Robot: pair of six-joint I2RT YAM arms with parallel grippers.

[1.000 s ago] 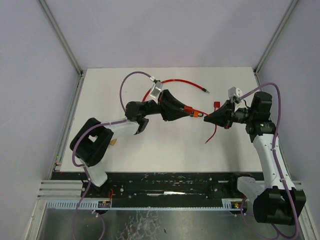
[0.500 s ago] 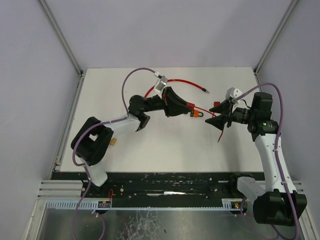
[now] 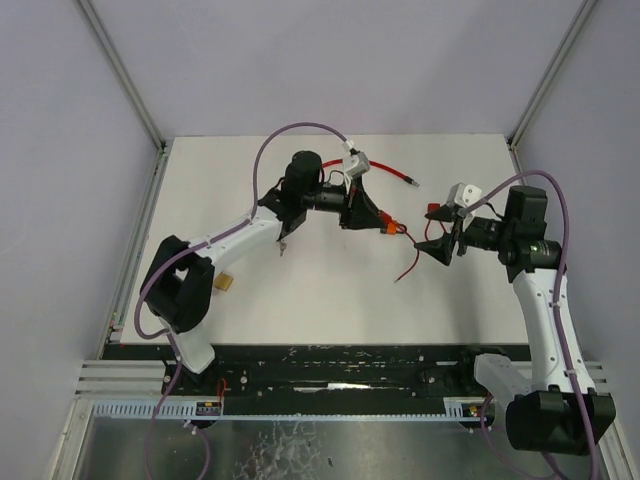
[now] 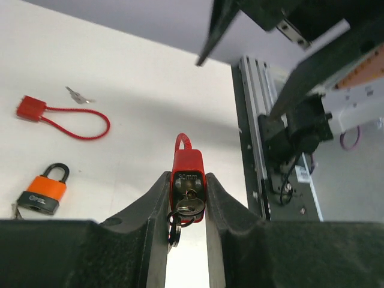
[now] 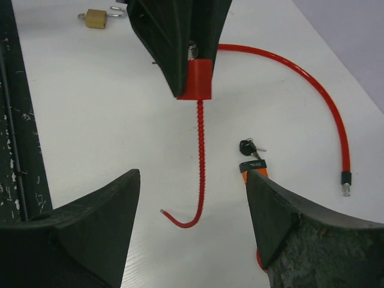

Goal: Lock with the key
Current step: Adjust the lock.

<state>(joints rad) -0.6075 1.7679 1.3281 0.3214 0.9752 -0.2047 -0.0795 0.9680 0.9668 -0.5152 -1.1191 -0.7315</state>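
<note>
A robotics lab: left arm [image 3: 235,238] and right arm [image 3: 545,310] bolted at a white table [image 3: 330,300] between plain walls [image 3: 330,60]

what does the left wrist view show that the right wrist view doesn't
Only the left wrist view: the key seated in the keyhole of the red lock, plus a small red cable lock and a loose key.
Only the right wrist view: a brass padlock, a long red cable, the held lock's ridged cable end hanging free, and the open right gripper.
Both: the red lock clamped in the left gripper, and the orange padlock.
</note>
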